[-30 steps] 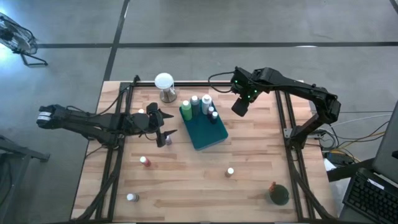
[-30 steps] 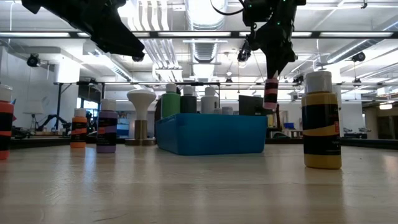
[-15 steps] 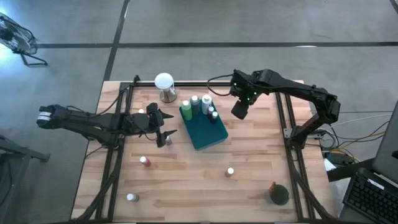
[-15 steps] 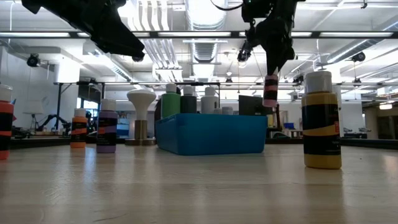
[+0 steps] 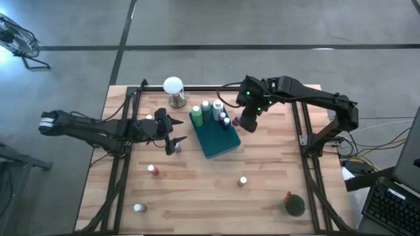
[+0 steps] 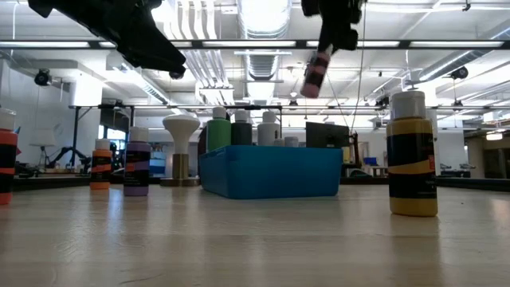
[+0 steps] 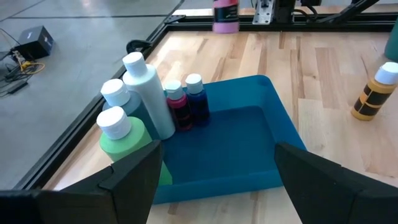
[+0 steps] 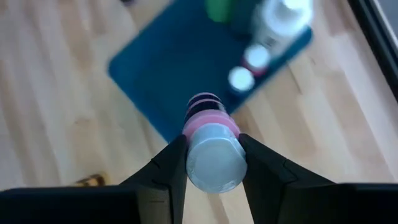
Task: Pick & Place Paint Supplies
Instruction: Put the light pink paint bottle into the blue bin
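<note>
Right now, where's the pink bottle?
The pink bottle is in the air, held in the right gripper, by the right edge of the teal tray near the small bottles at its back.

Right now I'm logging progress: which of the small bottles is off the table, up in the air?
The pink bottle: the right end effector holds it by its white cap above the teal tray. All other bottles stand on the table or in the tray.

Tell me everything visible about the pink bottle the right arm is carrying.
The pink bottle is small, plastic-looking, with a white cap and dark bands on its label. The right gripper is shut on its cap end, fingers on either side. It hangs tilted in the air, touching nothing else, near the teal tray edge.
</note>
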`<state>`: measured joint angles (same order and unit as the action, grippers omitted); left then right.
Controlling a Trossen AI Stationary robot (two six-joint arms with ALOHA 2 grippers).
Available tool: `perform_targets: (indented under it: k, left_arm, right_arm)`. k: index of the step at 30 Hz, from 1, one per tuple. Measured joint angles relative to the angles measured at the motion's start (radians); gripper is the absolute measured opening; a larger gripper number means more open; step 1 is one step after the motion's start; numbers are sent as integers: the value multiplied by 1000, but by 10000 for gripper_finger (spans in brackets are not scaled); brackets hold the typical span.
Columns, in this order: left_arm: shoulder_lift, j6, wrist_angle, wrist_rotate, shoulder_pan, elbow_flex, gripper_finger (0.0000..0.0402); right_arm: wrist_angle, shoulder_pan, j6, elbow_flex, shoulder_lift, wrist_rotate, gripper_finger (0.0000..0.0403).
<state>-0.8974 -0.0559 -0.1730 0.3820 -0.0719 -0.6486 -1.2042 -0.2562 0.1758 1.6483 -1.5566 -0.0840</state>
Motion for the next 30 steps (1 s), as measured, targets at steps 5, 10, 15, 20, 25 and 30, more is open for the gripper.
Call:
perform_targets:
  k: [5,10,15,20,25,30]
  left_arm:
    - [0,-1,1,0,0,0,314]
    - [-1,-5,1,1,0,0,314]
    - [-2,-5,1,0,0,0,314]
    - [-2,-5,-1,0,0,0,314]
    - [-2,23,0,1,0,0,314]
    - [-2,24,-1,1,0,0,314]
  right_arm:
    - [15,68,-15,46,-16,-4,113]
    - [33,110,-29,99,-74,-1,113]
    - [45,122,-89,151,-170,-3,113]
    - [34,120,-109,224,-282,9,113]
    - [10,123,-124,322,-387,7,113]
    - [-51,122,-194,403,-505,13,113]
